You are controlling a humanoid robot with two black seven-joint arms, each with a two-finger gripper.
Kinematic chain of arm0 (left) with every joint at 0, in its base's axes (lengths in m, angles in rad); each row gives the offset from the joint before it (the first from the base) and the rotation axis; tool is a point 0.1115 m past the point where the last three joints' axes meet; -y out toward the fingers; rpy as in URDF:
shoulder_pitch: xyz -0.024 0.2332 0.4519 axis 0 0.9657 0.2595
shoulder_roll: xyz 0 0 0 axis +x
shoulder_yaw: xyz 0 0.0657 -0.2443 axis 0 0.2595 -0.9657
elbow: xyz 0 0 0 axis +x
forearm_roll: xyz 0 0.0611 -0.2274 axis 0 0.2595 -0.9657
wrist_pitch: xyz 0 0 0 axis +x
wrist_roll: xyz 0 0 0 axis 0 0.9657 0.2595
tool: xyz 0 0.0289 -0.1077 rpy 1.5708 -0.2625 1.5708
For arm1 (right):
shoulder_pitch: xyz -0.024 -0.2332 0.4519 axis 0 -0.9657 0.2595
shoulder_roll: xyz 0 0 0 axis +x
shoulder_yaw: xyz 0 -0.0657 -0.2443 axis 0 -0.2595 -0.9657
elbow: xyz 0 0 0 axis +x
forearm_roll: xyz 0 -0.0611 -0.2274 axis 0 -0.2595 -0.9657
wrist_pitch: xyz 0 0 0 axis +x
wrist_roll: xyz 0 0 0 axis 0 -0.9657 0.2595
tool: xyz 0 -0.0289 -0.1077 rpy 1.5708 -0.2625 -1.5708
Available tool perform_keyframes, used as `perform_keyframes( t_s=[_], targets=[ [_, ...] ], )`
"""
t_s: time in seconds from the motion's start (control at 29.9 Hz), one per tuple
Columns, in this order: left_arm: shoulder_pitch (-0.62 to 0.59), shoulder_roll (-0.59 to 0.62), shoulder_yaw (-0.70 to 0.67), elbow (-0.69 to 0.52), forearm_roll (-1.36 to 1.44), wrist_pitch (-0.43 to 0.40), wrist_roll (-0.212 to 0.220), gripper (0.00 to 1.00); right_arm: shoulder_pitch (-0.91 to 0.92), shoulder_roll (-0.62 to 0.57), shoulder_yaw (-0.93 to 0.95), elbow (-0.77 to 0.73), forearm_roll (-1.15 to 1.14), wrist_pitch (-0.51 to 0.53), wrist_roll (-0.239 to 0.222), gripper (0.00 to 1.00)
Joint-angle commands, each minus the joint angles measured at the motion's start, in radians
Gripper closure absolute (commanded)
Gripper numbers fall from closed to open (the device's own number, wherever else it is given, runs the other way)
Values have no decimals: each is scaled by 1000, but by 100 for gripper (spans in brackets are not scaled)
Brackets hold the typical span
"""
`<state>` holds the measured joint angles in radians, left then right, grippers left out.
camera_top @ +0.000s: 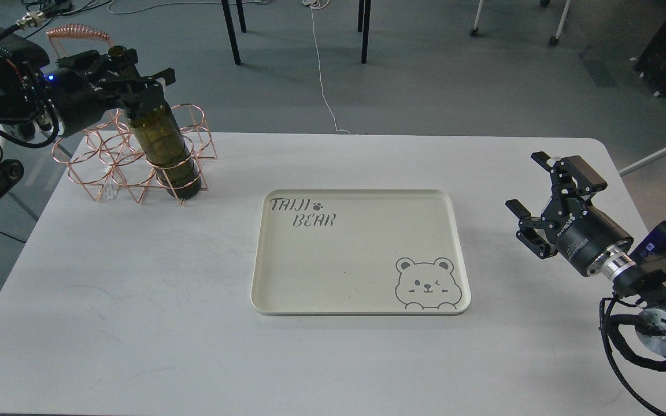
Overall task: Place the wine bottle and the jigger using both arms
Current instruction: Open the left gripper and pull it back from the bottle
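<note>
The left pincer [130,72] is open around the one bottle [165,144] at its neck, hiding it, while the body is sitting tilted in a copper wire rack [113,167] at the table's [136,323] far left. The right pincer [541,196] is hovering wide, holding nothing, beside a tray [362,309] reading "TAIJI BEAR"; no jigger is showing.

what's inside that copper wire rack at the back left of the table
The wine bottle stands in a front ring of the copper wire rack, its neck between the left gripper's open fingers. The other rings look empty; the neck is mostly hidden.
</note>
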<state>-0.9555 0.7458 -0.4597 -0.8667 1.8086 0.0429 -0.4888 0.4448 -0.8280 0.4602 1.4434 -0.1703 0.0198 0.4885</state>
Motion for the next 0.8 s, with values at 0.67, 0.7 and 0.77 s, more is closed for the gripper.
perform_keyframes(
  t_s=[0.67,0.7,0.77],
  targets=[
    [319,241,-62,-411,-504,-3,0,2,0,56,20,0,2,-3,0,1],
    [360,230,-94,-443,-570,-2,0,2,0,64,26,0,2,-3,0,1],
    [434,193,-169,-488,-667,-1,0,2,0,72,31,2,2,-3,0,1]
  ],
)
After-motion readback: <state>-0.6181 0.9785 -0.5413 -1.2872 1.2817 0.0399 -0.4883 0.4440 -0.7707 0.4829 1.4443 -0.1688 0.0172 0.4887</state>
